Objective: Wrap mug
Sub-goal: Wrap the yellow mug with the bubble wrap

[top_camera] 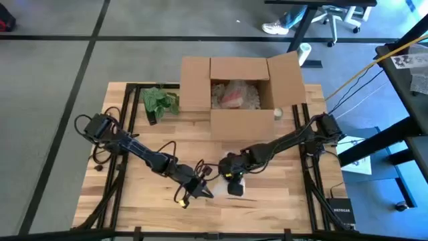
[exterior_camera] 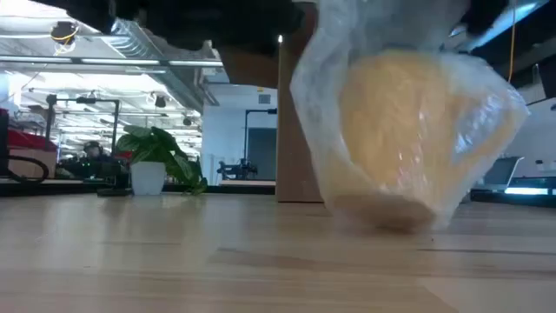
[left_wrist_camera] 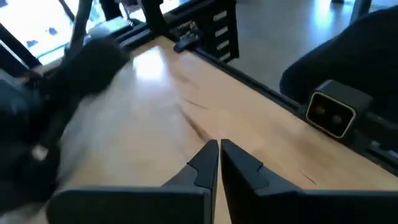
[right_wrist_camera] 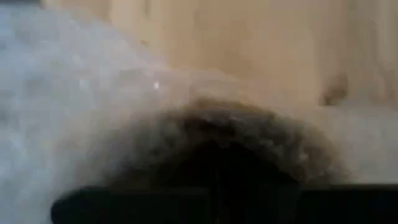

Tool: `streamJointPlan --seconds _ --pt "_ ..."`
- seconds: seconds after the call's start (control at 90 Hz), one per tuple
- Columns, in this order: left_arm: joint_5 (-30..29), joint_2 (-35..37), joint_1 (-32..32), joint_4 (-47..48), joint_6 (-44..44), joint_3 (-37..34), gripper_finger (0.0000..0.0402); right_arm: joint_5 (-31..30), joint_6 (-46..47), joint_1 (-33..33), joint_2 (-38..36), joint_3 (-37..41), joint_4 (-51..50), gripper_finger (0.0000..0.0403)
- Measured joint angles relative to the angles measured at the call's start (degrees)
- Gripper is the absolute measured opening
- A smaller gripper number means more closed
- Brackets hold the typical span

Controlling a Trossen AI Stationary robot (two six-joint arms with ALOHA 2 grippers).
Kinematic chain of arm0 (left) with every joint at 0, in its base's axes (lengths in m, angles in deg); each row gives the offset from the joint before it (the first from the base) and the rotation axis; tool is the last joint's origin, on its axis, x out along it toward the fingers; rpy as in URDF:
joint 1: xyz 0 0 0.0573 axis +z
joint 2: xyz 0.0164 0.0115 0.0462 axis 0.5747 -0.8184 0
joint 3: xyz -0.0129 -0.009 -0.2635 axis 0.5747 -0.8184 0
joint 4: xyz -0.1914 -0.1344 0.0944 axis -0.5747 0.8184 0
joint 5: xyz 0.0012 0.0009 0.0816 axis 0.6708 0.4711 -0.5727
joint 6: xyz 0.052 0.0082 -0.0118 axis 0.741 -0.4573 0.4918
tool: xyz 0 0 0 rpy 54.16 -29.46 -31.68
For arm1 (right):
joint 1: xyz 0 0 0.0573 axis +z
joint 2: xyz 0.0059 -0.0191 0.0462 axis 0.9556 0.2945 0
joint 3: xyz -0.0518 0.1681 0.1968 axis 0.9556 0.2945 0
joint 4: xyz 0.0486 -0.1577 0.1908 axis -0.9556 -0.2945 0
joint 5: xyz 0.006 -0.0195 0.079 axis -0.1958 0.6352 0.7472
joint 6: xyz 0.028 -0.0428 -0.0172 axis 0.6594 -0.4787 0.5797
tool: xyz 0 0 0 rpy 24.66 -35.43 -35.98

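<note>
The mug [exterior_camera: 408, 130] is yellow and covered in clear plastic wrap [exterior_camera: 321, 113]. It stands slightly tilted, its base [exterior_camera: 382, 213] on the wooden table near the front edge. In the high view it shows as a white bundle [top_camera: 237, 188]. My right gripper [top_camera: 233, 175] is right over the bundle, and its wrist view is filled by wrap [right_wrist_camera: 74, 106] and a dark hollow [right_wrist_camera: 224, 162]. My left gripper [left_wrist_camera: 219, 155] is shut with nothing between its fingers, low over the table just left of the bundle [top_camera: 200, 191].
An open cardboard box [top_camera: 241, 94] with wrapped things inside stands at the back centre. A green plant [top_camera: 159, 100] sits to its left. Cables and dark frame rails [top_camera: 124, 134] run along both table sides. Bare wood lies at the front left [top_camera: 134, 194].
</note>
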Motion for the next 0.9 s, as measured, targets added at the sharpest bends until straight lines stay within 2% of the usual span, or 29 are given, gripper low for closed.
streamJointPlan --seconds 0.4,0.533,0.589,0.778,0.833,0.9 --pt "-1.39 0.25 0.22 4.06 -1.54 -0.21 0.0 -1.71 0.93 0.02 0.09 -0.36 -0.44 0.0" --pt "-1.39 0.23 0.22 4.19 -1.55 -0.24 0.0 6.51 -0.4 -0.18 0.32 -0.14 6.77 0.0" --pt "-1.37 0.23 0.22 4.22 -1.59 -0.26 0.0 8.04 -0.11 -0.06 0.66 -0.18 9.44 0.0" --pt "-1.46 0.2 0.22 4.28 -1.72 -0.28 0.0 0.55 4.22 0.11 0.51 -0.62 -3.01 0.0" --pt "-1.48 0.17 0.26 4.4 -1.72 -0.28 0.0 1.48 4.12 0.26 0.62 -0.51 -2.97 0.0" --pt "-1.48 0.17 0.26 4.26 -1.64 -0.31 0.0 4.55 2.43 1.12 0.89 -0.28 2.46 0.0"
